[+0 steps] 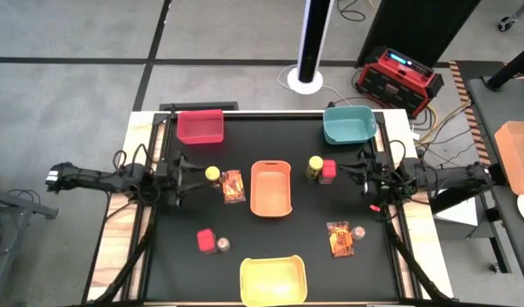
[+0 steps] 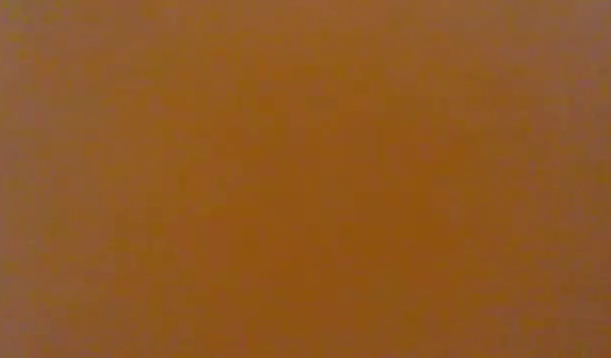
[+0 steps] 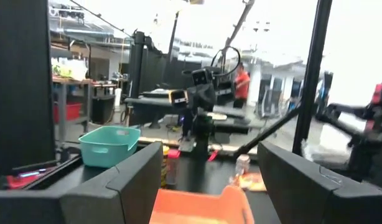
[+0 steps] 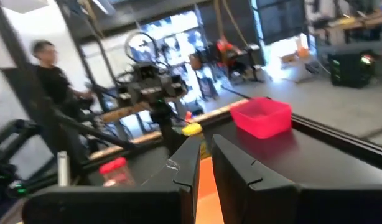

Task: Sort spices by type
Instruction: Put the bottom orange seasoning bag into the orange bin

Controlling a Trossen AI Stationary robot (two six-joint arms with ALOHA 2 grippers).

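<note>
My left gripper [image 1: 183, 175] stands open at the table's left, just left of a yellow-lidded jar [image 1: 212, 175] and a printed packet [image 1: 234, 187]; nothing is between its fingers [image 3: 141, 171]. At the table's right, my right gripper [image 1: 359, 172] is shut on nothing, with only a thin slit between its fingers [image 4: 190, 163]. It stands right of a second yellow-lidded jar [image 1: 314, 166] and a red cube box [image 1: 328, 170]. Another red cube box [image 1: 206, 240] and a silver-lidded jar [image 1: 222, 245] stand at the near left. A packet [image 1: 339, 239] and a silver-lidded jar [image 1: 359, 231] lie at the near right.
Four bins stand on the black table: red [image 1: 200, 126] at the far left, teal [image 1: 349, 124] at the far right, orange [image 1: 271, 188] in the middle, yellow [image 1: 272, 280] at the near edge. The low view shows only an orange-brown blur. A person [image 4: 48, 68] stands beyond the table.
</note>
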